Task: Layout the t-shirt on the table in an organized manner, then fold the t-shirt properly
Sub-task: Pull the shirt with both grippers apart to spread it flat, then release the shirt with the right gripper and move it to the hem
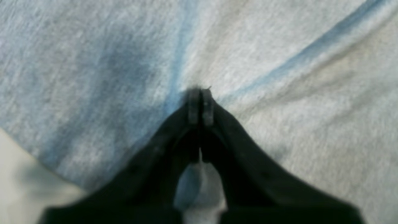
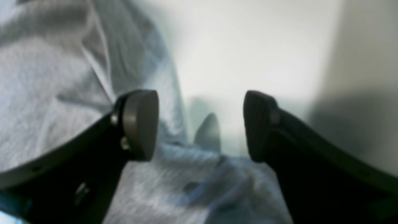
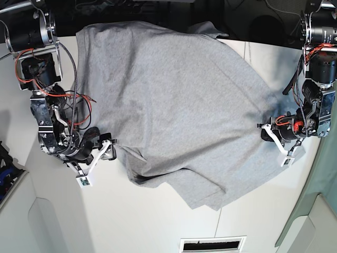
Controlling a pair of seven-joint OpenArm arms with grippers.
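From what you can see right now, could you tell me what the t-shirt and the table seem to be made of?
The t-shirt: it looks like soft knit cotton jersey, matte heather grey, with a fine flecked weave in the left wrist view and loose folds where it drapes.
The table: a hard, smooth white top, probably laminate or painted board, with a faint sheen and thin dark seam lines; the exact material is unclear.

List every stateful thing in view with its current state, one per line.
t-shirt: spread on the table, wrinkled, not folded, near edge hanging past the table.
left gripper: shut on t-shirt, pinching the fabric.
right gripper: open, at the shirt's edge, holding nothing.
table: partly covered by the shirt.
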